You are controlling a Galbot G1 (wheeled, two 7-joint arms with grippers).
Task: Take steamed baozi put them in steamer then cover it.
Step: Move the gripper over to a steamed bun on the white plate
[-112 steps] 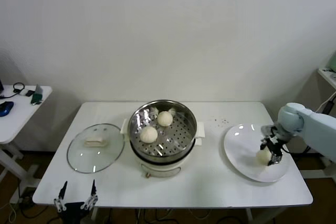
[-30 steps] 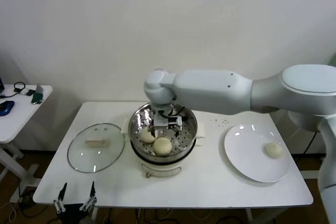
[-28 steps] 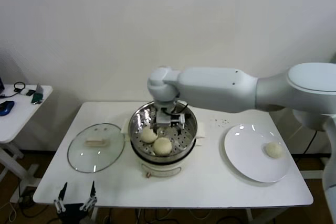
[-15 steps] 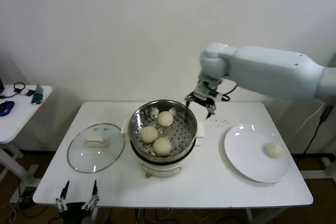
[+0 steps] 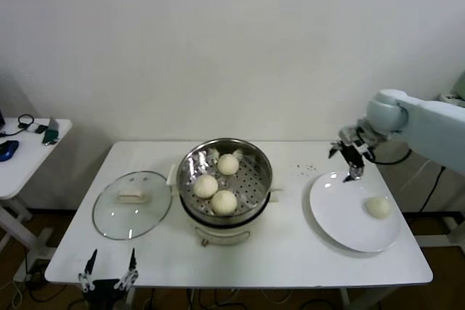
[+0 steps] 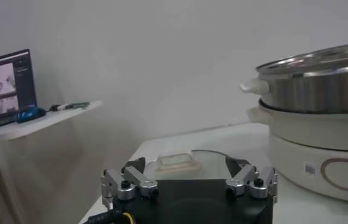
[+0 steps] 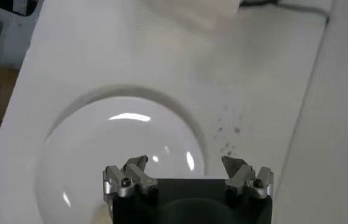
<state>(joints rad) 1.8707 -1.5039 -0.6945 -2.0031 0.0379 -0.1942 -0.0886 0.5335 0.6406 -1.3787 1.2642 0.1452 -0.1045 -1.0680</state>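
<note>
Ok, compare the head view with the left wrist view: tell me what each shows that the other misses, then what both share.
Only the head view: three buns inside the steamer, a fourth bun on the white plate, and the open right gripper above the plate's far edge.
Only the left wrist view: a laptop on the side table, and the steamer from the side, its inside hidden.
Both: the steamer, the glass lid lying beside it with its cream handle up, and the open left gripper parked at the table's near edge.
</note>
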